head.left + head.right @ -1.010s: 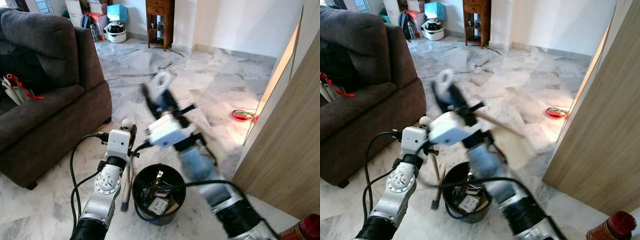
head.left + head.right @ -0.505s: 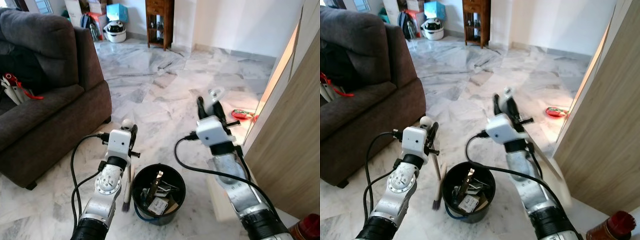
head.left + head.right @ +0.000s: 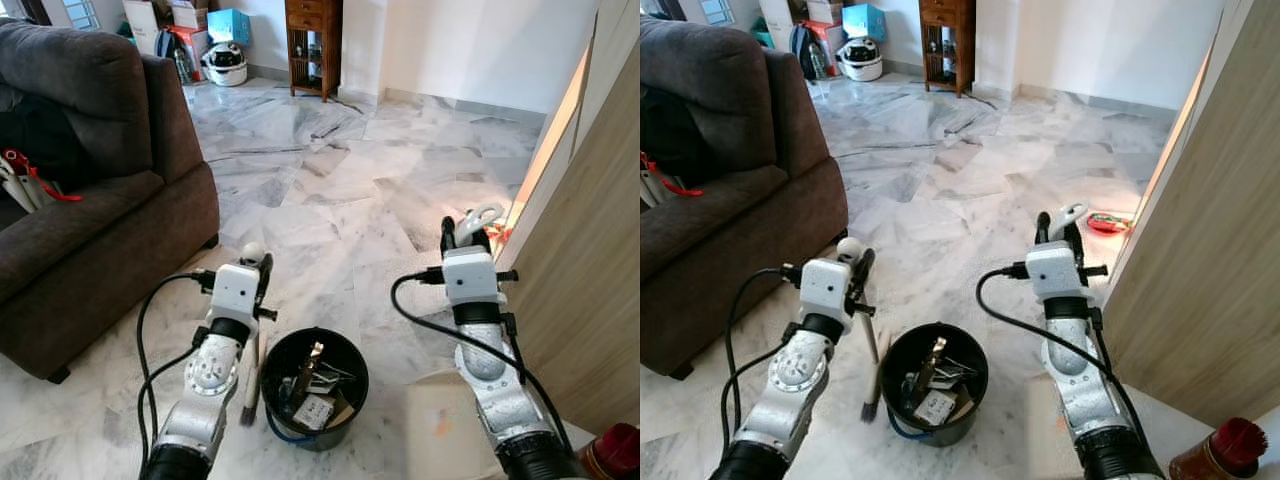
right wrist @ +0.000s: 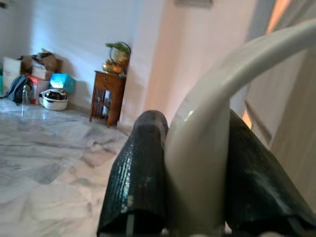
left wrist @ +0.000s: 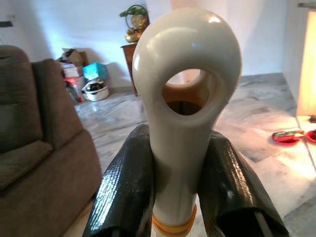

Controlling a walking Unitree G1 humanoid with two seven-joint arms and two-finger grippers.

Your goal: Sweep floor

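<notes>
With both tools in hand and the round black plastic bin point(image 3: 317, 385) already holding scraps, looks like a lull between emptying the pan and going for more dirt. Left gripper point(image 5: 178, 163) clamped tight around the cream plastic handle with a ring-shaped end point(image 5: 183, 94) of the small brush point(image 3: 251, 385), bristles hanging down to the white marble floor point(image 3: 320, 190) just beside the bin, on the side towards the dark brown fabric sofa point(image 3: 90, 190). Right gripper point(image 4: 190, 163) closed on the curved cream handle point(image 4: 217, 128) of the pale dustpan point(image 3: 440, 425), pan low by the light wooden cabinet panel point(image 3: 590, 290). Red flat object point(image 3: 1108, 223) lying on the floor farther along that panel's foot. Next, probably: step towards remaining litter, lower the pan flat, draw the bristles towards it.
</notes>
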